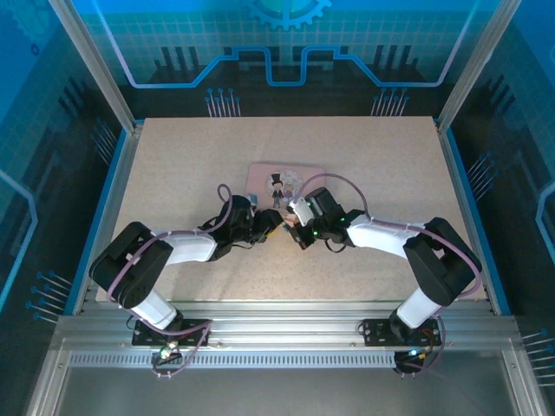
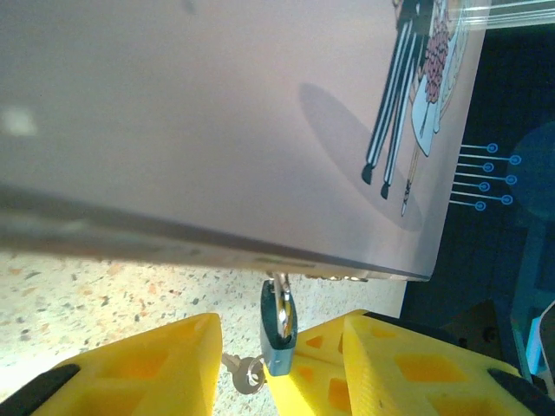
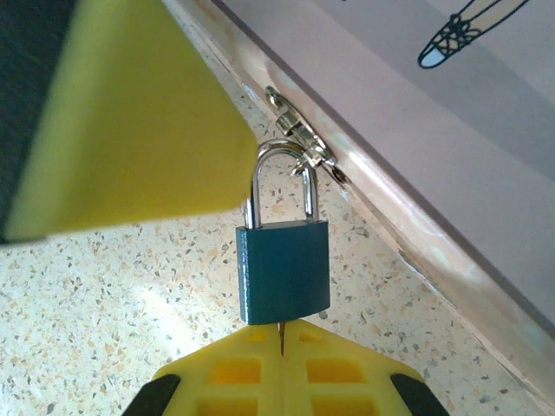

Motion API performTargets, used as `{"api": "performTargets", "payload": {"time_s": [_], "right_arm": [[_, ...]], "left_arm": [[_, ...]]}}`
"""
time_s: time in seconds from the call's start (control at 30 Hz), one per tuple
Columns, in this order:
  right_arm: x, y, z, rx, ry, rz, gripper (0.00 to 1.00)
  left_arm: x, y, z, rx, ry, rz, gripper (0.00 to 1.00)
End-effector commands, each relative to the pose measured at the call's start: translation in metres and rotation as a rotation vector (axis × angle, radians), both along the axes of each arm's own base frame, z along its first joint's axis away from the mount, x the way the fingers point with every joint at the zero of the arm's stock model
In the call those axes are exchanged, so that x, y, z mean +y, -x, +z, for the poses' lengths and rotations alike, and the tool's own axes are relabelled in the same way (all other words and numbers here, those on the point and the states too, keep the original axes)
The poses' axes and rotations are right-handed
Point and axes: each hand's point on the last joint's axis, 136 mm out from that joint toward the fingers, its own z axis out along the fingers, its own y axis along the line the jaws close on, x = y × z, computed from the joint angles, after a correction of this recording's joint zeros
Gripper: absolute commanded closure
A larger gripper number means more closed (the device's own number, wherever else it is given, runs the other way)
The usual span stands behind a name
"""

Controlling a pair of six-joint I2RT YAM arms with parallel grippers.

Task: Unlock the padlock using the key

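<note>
Blue-lit panels wall in a speckled table, and both arms reach to its middle, the left arm from the left and the right arm from the right.

The right gripper has its yellow fingers pressed together. The seam between them runs straight up to the bottom edge of the padlock, which the tips touch. Whether anything is pinched in that seam cannot be told.

The left gripper has its yellow fingers spread, one on either side of the padlock, which hangs edge-on in the gap between them. In the right wrist view one of those left fingers fills the upper left. Its corner lies in front of the left leg of the shackle, and contact there cannot be told.

The padlock has a teal-blue body and a silver shackle with both legs seated in the body. The shackle passes through a small metal hasp on the near side of a box.

A small silver key on a ring sits just left of the padlock's lower end in the left wrist view, above the table. Whether it is in the keyhole cannot be told.

The box is pink, with a figure in a top hat printed on its lid. It lies at the table's centre, just beyond the two grippers.
</note>
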Motion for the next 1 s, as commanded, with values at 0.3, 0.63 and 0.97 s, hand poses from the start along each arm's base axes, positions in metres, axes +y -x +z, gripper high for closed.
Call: {"api": "performTargets", "payload": {"time_s": [0.3,0.63,0.97], "right_arm": [[0.008,0.012,-0.001,0.004,0.089,0.165,1.0],[0.016,0.008,0.004,-0.042,0.089,0.133,1.0],[0.007,0.009,0.005,-0.072,0.156,0.173,1.0]], "left_arm": [[0.026,0.004,0.008,-0.009,-0.022,0.035,0.55],[0.019,0.007,-0.001,0.034,0.001,0.006,0.56],[0.022,0.008,0.002,0.02,-0.012,0.006,0.55]]}}
